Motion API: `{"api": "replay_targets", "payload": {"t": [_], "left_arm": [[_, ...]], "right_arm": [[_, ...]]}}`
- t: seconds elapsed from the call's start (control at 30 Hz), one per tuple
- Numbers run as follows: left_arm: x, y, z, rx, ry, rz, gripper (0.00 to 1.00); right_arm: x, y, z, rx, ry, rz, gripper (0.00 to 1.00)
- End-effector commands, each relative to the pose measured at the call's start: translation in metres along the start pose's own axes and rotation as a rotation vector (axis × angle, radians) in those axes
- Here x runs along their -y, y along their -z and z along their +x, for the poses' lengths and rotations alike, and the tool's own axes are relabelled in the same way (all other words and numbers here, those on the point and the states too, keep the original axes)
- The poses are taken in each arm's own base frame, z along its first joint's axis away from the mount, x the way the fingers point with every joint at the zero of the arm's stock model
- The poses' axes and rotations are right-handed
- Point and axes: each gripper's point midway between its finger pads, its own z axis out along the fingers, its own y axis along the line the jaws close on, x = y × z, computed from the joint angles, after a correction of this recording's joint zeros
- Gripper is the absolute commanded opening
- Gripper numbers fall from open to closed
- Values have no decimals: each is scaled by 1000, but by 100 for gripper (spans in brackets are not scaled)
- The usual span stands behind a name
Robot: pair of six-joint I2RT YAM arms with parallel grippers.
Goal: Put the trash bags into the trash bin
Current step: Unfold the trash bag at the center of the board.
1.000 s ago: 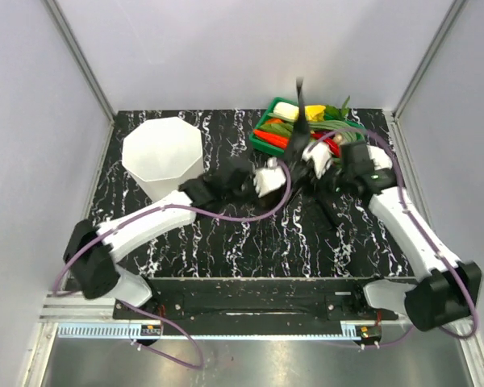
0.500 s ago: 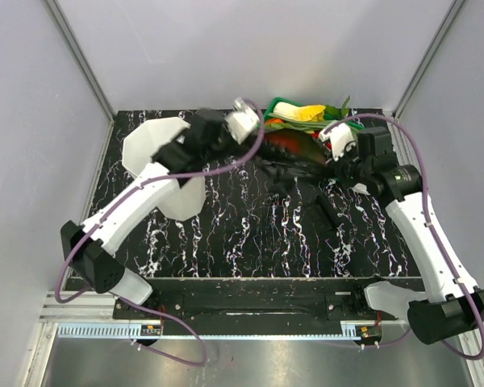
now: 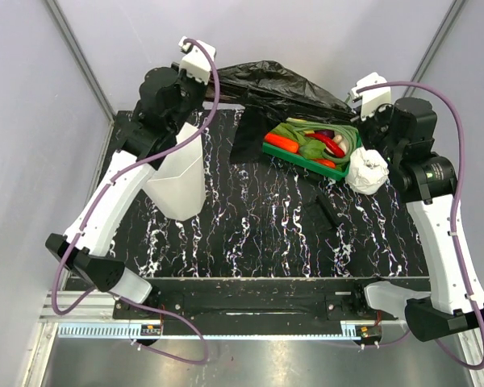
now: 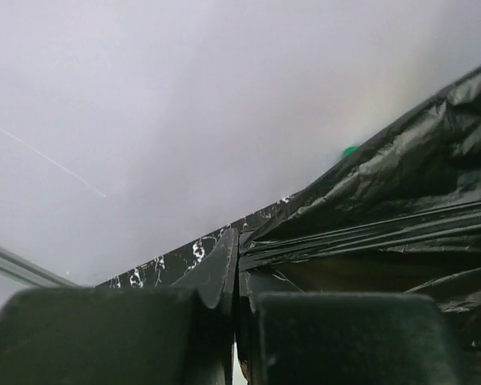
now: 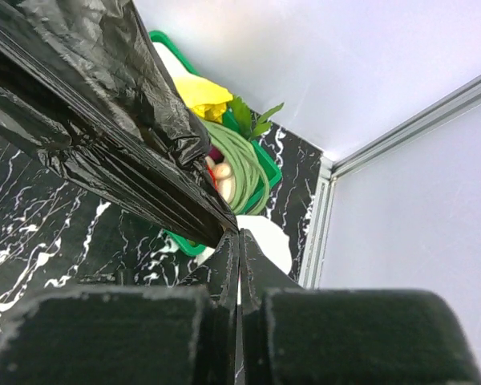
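Note:
A crinkled black trash bag (image 3: 274,81) hangs stretched in the air near the back wall between my two raised grippers. My left gripper (image 3: 180,69) is shut on its left end, above the trash bin (image 3: 181,185), a tall white faceted bin at the table's left. My right gripper (image 3: 353,103) is shut on the bag's right end. In the left wrist view the gripper (image 4: 237,242) pinches the bag's edge (image 4: 385,216). In the right wrist view the gripper (image 5: 239,237) pinches a bunched corner of the bag (image 5: 104,120). A small folded black bundle (image 3: 323,211) lies on the table.
A green tray (image 3: 268,148) of vegetables stands at the back right, under the bag; its rim (image 5: 270,170) also shows in the right wrist view. A crumpled white lump (image 3: 369,169) sits beside it, under my right arm. Walls close the back and both sides.
Both arms rose from the table near the tray and moved apart. The bag went up with them and is spread wide between them. The left gripper swung left, over the bin.

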Motion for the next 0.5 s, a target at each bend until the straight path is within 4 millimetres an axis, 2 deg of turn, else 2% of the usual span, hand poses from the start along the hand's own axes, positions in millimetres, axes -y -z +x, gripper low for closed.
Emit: {"api": "replay_targets", "payload": {"t": [0.0,0.07,0.17,0.23,0.33,0.47], "left_arm": [[-18,-12,18,-29,-45,-86,0],[-9,-13,30,-48,-58,-49,0],[0,-20,46,-91,-68,-20,2],[-7,-29,59,-136,-93,-62,1],[-27,-35,68,-156,-75,-104,0],[-51,-40,66,-145,-44,-138,0]], "right_arm": [[37,10,-10,14,21,159,0],[33,12,-12,26,10,133,0],[26,6,-4,0,-1,110,0],[32,2,8,-44,16,144,0],[46,3,22,-64,14,167,0],[64,6,33,-90,20,211,0]]}}
